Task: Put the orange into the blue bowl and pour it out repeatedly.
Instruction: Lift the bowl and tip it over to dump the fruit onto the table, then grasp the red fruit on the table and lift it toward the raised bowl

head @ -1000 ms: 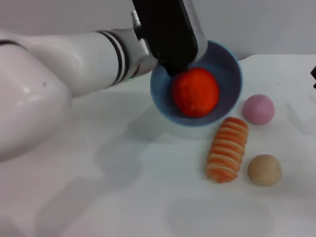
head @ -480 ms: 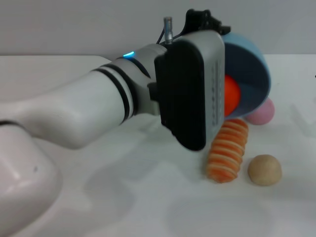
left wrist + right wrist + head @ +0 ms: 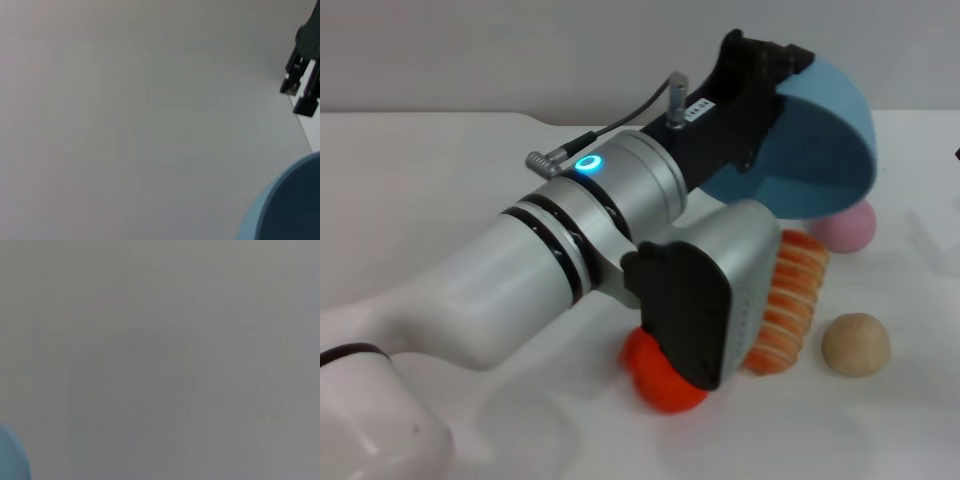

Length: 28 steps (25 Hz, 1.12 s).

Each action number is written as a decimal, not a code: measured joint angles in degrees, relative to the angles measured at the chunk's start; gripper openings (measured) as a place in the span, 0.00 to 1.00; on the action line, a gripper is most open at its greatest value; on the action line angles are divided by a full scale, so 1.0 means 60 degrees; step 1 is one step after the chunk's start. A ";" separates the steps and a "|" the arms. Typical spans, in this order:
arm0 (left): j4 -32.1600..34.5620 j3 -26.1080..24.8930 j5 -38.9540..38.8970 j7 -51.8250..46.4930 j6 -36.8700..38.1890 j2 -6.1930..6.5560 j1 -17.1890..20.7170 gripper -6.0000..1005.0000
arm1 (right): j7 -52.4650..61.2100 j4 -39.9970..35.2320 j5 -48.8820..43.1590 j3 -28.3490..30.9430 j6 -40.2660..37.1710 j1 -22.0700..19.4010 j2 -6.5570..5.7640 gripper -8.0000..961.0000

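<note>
My left gripper (image 3: pixel 772 92) is shut on the rim of the blue bowl (image 3: pixel 825 150) and holds it in the air, tipped steeply on its side, above the table's back right. The bowl's edge (image 3: pixel 292 205) also shows in the left wrist view. On the table lies the orange (image 3: pixel 658 378), partly hidden under my left forearm, just left of the striped bread roll. The bowl is above and behind it, and they are apart. My right gripper (image 3: pixel 303 80) shows as a black shape at the far right.
An orange-and-cream striped bread roll (image 3: pixel 792 300) lies beside the orange. A tan ball (image 3: pixel 855 344) sits to its right and a pink ball (image 3: pixel 852 228) sits half under the bowl. The white table (image 3: pixel 440 180) stretches to the left.
The left wrist has rolled the bowl further over. The orange has dropped out of the bowl and now rests on the table under the forearm.
</note>
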 joint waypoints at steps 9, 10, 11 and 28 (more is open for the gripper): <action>0.0858 -0.2218 -0.2086 -0.3418 0.2824 0.0021 -0.0526 0.01 | 0.1991 -0.0453 -0.0074 -0.0086 0.0161 0.0072 -0.0066 0.79; 0.0858 -0.2218 -0.2086 -0.3418 0.2824 0.0021 -0.0526 0.01 | 0.2137 -0.0513 -0.0086 -0.0097 0.0163 0.0087 -0.0071 0.79; 0.0909 -0.3189 -0.2102 -0.4972 0.4683 0.0059 -0.1148 0.01 | 0.2290 -0.0580 -0.0097 -0.0134 0.0168 0.0102 -0.0074 0.79; -0.1266 -0.7585 -0.2937 -0.8190 0.9901 0.0109 -0.3688 0.01 | 1.0940 -0.5121 -0.7526 -0.1014 0.0628 0.1240 -0.0335 0.79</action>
